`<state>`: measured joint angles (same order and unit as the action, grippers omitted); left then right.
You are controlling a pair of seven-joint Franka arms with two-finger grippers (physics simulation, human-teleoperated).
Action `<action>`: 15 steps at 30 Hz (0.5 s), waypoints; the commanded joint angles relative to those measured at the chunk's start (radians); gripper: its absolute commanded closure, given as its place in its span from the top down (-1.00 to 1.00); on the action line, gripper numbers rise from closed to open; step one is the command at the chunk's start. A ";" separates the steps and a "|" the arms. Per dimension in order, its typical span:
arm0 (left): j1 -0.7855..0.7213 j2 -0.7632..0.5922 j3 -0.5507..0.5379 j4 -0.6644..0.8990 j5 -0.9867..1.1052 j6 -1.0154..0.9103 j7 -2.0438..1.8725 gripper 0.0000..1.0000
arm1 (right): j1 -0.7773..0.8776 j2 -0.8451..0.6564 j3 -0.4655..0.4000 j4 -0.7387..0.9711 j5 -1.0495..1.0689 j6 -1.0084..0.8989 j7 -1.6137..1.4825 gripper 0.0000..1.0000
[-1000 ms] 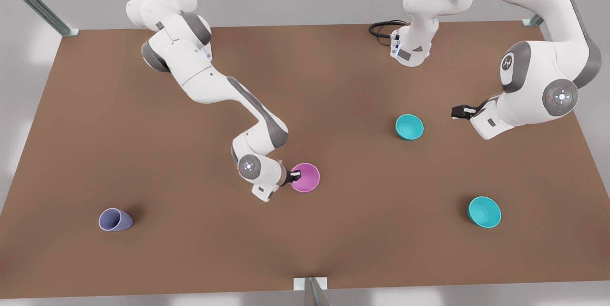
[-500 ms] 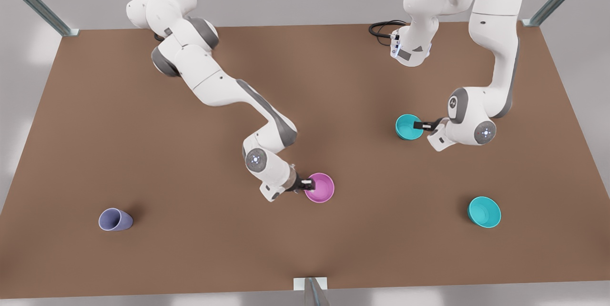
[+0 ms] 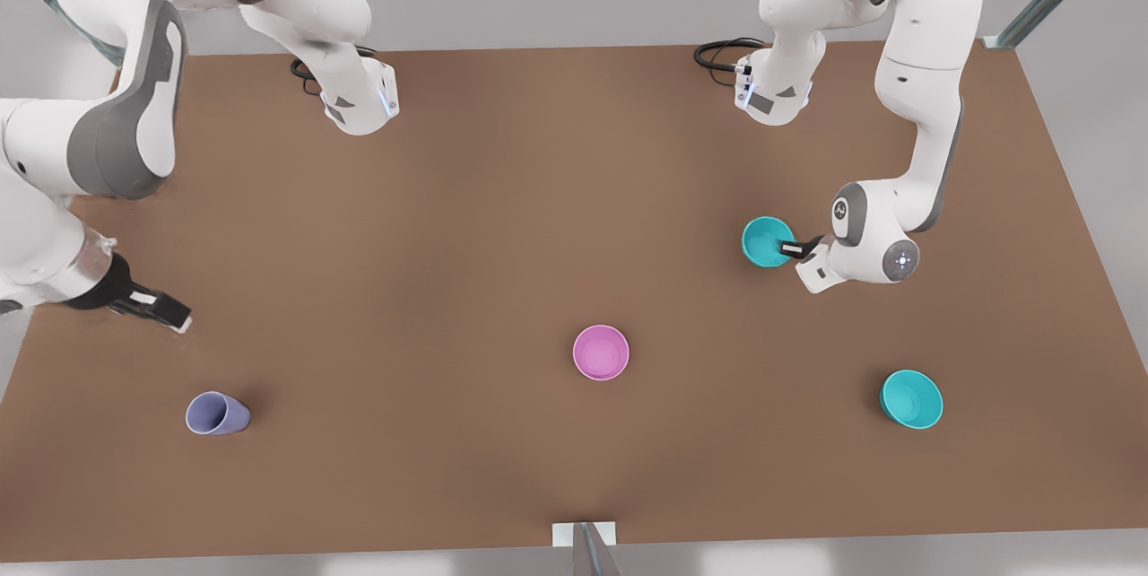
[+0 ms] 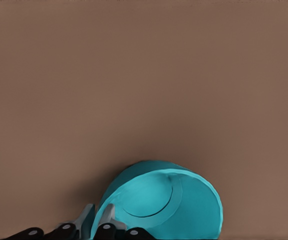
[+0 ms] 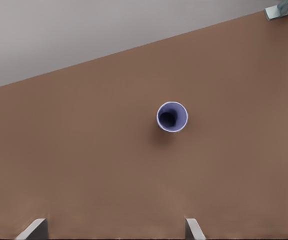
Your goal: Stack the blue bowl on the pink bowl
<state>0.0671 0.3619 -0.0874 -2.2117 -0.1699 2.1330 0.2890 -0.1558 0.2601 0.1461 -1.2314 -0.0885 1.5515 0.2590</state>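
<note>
The main risk sits at the rim of the blue bowl: the left gripper has it only by the edge, 1 finger inside and 1 outside, as the left wrist view shows with the fingers clenched on the thin wall. A pinch that narrow could let the bowl swing or slip out once it is lifted, and a tilted bowl may catch on the pink bowl and knock it aside instead of nesting. A 2nd turquoise bowl stands near the front edge at the front view's right, well apart from both; it is off the likely path, so confusion there seems a smaller worry.

The blue bowl looks to be on the bench at the front view's right, and the pink bowl stands alone near the middle, nothing touching it.

The left arm reaches down with its wrist low and level, gripper pointing toward the front view's left into the bowl's near rim. The right gripper is raised at the front view's far left, fingers spread apart and holding nothing, looking down on a lavender cup; that arm waits.
</note>
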 commanded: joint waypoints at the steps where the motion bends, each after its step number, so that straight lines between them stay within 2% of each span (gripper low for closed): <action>1: 0.002 -0.011 0.000 0.007 -0.005 0.002 0.111 -0.57 | 0.042 -0.157 -0.033 -0.167 0.065 -0.119 -0.431 1.00; 3: 0.013 -0.017 0.017 0.128 -0.002 -0.145 0.110 -0.57 | 0.079 -0.113 -0.048 -0.163 0.056 -0.099 -0.422 1.00; 5: -0.007 -0.027 0.021 0.191 -0.007 -0.163 0.069 -0.57 | 0.071 -0.085 -0.049 -0.160 0.056 -0.105 -0.422 1.00; 7: -0.111 -0.021 0.017 0.291 -0.007 -0.162 -0.180 -0.57 | 0.055 -0.079 -0.049 -0.154 0.059 -0.100 -0.422 1.00; 9: -0.232 0.078 0.015 0.481 0.000 -0.188 -0.400 -0.57 | 0.021 -0.065 -0.054 -0.148 0.067 -0.097 -0.432 1.00; 10: -0.274 0.189 0.015 0.673 0.001 -0.246 -0.526 -0.57 | -0.025 -0.053 -0.056 -0.146 0.118 -0.100 -0.441 1.00; 12: -0.369 0.334 0.017 0.908 0.004 -0.318 -0.703 -0.57 | -0.024 -0.047 -0.053 -0.142 0.098 -0.094 -0.442 1.00; 15: -0.435 0.447 0.017 1.087 0.004 -0.317 -0.804 -0.57 | -0.018 -0.041 -0.051 -0.135 0.101 -0.094 -0.437 1.00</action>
<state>-0.3603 0.7883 -0.0703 -1.1659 -0.1630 1.8918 0.0481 -0.1755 0.2191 0.0946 -1.3674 0.0045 1.4624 0.0147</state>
